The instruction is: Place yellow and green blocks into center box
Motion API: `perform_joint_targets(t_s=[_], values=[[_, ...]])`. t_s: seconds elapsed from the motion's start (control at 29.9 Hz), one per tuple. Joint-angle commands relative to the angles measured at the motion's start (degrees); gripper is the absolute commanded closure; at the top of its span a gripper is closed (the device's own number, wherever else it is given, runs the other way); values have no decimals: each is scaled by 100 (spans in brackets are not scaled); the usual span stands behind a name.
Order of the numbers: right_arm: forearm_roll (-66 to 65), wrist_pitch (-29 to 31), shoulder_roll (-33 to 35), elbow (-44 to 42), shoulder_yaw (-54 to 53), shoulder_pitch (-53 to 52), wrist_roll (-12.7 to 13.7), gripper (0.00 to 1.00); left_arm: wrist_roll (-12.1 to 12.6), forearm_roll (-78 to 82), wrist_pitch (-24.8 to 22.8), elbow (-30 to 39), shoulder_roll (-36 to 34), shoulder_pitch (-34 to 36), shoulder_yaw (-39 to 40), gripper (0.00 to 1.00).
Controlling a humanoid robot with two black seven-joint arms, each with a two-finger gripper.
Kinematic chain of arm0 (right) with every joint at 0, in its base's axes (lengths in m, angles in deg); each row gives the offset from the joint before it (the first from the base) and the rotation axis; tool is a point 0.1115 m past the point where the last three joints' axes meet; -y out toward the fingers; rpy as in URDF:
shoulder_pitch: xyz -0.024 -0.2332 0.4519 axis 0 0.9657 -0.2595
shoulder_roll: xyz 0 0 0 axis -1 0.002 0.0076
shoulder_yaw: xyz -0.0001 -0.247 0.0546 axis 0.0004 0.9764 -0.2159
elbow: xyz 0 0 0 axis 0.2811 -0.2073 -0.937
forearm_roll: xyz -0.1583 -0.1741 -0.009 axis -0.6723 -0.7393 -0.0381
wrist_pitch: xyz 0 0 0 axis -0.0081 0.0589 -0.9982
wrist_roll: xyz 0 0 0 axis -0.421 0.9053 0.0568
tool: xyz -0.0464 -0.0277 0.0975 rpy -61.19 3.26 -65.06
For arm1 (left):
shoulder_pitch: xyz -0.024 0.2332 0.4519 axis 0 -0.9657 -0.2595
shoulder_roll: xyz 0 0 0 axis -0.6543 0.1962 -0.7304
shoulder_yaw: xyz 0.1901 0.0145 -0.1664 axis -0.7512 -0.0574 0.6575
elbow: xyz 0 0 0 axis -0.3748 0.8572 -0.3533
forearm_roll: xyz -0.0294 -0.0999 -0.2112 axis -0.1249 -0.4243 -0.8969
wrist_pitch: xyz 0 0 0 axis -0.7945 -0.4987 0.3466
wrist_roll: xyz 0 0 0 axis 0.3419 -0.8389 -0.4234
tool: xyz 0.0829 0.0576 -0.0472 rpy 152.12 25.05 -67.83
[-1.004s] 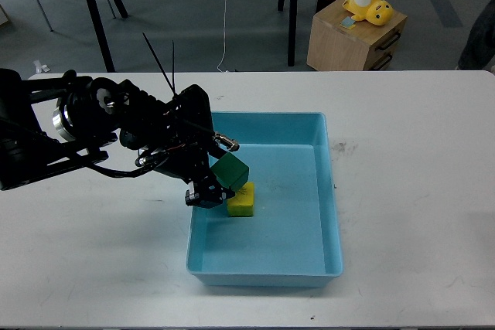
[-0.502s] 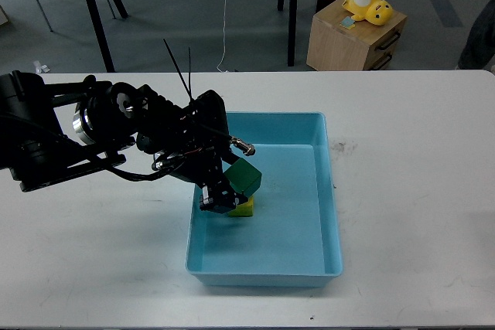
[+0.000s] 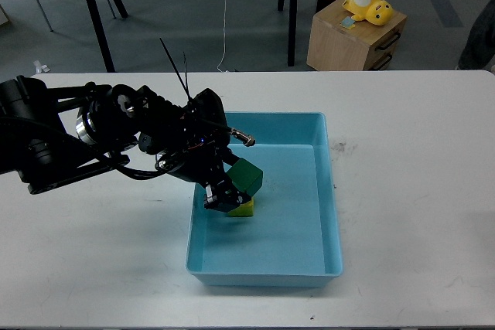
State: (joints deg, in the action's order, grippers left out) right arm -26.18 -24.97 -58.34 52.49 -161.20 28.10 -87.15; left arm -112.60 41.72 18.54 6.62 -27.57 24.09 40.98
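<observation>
Reaching in from the left edge of the frame, the left gripper [image 3: 230,191] is clamped on the green block [image 3: 246,176], holding it inside the blue box [image 3: 329,191] at centre frame, just above or resting on the yellow block [image 3: 243,208], which already lies on the box floor; I cannot tell whether the two touch. This looks like the final placing step. Next, the fingers should part to drop the green block, then the arm should lift clear without nudging the box wall. No right arm shows.
</observation>
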Motion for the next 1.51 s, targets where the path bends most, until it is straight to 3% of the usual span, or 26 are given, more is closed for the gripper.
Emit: perform_joint_targets(t_s=[0.0, 0.23, 0.57, 0.84, 0.97, 1.1, 1.21, 1.37, 1.47], values=[[8, 0, 0, 0, 0, -8, 0, 1, 0, -5, 37, -2, -22, -1, 17, 18], [-1, 0, 0, -8, 0, -8, 0, 1, 0, -5, 37, -72, -31, -10, 17, 17], [-1, 0, -44, 0, 0, 1, 0, 1, 0, -505, -33, 42, -364, -10, 316, 4], [-1, 44, -61, 9, 87, -86, -18, 1, 0, -1312, -77, 1385, -1585, -123, 649, 1], [-1, 79, -272, 53, 298, -192, -18, 1, 0, -2724, -42, 1668, -2192, -588, 1683, 1], [-1, 97, -667, 36, 360, -613, -18, 1, 0, -4772, 28, 1441, -2220, -1598, 3116, 1], [-1, 97, -957, 18, 570, -1070, 0, 1, 0, -6310, 509, 1176, -2080, -2520, 3864, 1], [121, 114, -1221, 0, 773, -1571, 96, 1, 0, -7877, 2117, 1185, -1579, -3515, 4218, 0], [945, 237, -1248, 0, 773, -1712, 219, 1, 0, -8904, 2410, 1167, -1307, -3805, 4227, 0]])
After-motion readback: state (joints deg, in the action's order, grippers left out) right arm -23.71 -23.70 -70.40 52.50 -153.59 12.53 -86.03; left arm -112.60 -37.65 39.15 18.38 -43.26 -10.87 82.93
